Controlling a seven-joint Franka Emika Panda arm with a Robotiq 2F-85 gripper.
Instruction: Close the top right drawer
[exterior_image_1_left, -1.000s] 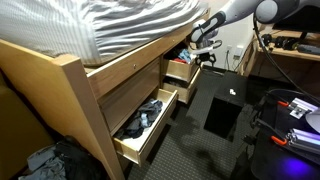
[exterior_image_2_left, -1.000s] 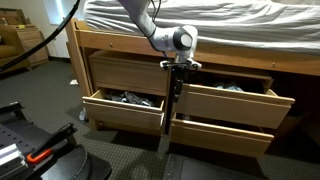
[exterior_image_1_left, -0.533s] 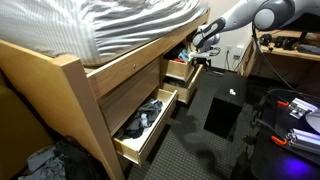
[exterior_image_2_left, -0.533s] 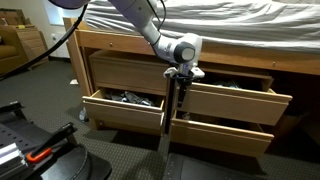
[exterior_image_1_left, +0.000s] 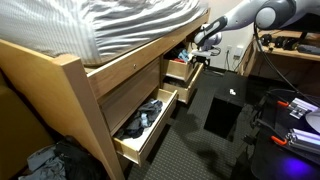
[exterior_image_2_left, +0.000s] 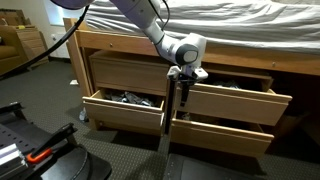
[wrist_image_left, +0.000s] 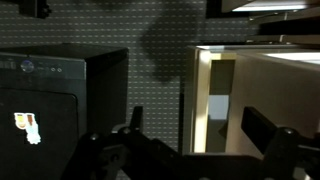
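The top right drawer is a short pale-wood drawer pulled open from the bed frame, with dark items inside. In an exterior view reddish items show in it. My gripper hangs finger-down at the drawer's left front corner, by the post between the drawer columns; it also shows in an exterior view. In the wrist view the gripper is open and empty. A pale-wood edge of the drawer lies between the two fingers.
A similar short drawer stands open below. A long open drawer with black and blue clothes is to the side. A black computer tower lies on the dark floor close by, also in the wrist view.
My gripper has moved a little sideways along the bed frame toward the top right drawer's corner. That drawer has moved in slightly; the other drawers have not moved.
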